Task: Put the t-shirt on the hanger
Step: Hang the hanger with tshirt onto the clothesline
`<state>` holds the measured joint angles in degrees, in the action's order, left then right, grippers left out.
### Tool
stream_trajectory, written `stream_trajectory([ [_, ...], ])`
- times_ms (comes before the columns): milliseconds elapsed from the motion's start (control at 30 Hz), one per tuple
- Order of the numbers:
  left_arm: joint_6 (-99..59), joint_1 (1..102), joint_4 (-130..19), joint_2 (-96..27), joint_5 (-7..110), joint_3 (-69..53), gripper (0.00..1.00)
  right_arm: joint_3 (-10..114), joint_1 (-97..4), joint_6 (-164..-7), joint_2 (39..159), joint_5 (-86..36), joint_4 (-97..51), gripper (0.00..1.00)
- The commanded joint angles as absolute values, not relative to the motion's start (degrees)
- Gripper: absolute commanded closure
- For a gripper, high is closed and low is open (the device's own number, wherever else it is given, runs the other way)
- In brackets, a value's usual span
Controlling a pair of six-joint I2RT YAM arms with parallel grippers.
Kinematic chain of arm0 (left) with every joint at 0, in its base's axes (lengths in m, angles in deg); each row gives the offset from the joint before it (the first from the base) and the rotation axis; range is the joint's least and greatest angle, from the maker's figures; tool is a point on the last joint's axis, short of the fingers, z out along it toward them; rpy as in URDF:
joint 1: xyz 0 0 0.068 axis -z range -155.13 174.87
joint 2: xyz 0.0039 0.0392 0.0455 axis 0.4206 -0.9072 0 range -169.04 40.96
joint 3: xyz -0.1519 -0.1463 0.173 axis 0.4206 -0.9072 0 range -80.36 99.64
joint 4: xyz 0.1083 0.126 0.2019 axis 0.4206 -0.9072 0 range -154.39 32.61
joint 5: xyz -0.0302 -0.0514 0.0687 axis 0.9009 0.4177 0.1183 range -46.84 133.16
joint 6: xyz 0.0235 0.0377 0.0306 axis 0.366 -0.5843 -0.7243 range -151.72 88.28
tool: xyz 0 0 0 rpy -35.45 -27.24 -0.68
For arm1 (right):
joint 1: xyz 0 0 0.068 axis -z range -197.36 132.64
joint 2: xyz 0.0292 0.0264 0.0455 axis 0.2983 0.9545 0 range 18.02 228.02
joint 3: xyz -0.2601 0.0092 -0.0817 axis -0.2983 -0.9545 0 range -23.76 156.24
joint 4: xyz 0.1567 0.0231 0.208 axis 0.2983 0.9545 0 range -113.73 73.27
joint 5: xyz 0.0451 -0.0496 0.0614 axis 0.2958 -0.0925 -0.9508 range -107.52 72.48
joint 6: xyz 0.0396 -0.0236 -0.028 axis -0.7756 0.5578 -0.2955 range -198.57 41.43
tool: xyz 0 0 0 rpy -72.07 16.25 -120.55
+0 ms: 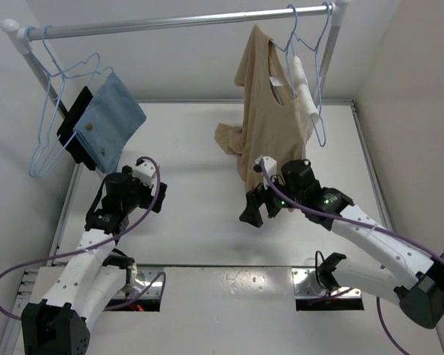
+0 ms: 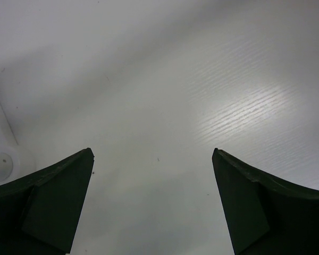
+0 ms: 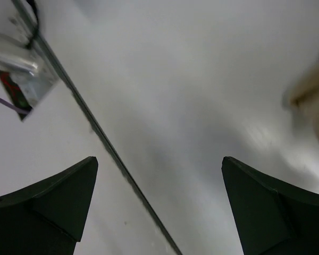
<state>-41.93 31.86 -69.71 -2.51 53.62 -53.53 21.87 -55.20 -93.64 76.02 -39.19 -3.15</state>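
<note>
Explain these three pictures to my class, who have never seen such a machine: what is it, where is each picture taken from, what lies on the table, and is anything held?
The machine is two robot arms bolted at the near edge of a white table. The big picture looks down from above and behind them, with the left arm on the left. The other two pictures come from a camera on each wrist; the dark wedges at the bottom are that arm's own fingers. The left gripper and the right gripper both stand open and hold nothing. A rail crosses the far end. A tan t-shirt hangs from it, apparently on a blue wire hanger, beside a white towel. A blue cloth hangs at the left. Only the t-shirt's lower end seems to reach the table.
</note>
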Motion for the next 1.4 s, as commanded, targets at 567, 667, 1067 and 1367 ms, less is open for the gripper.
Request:
stream_trajectory([
  [567,-39.27,28.48,-64.95,2.2,55.55,-56.19,0.0,2.07,-54.53,-130.31,60.55,8.21,6.67,0.0],
  [667,-39.27,28.48,-64.43,2.81,55.55,-56.19,0.0,4.18,-54.53,-137.43,63.37,14.2,9.92,0.0],
  [1067,-38.75,27.34,-63.9,5.79,55.03,-56.71,0.0,-5.3,-54.53,-161.53,51.78,21.16,14.94,0.0],
  [1367,-38.75,27.34,-63.9,7.65,54.5,-57.24,0.0,-3.73,-54.53,-162.15,51.58,24.84,17.57,0.0],
])
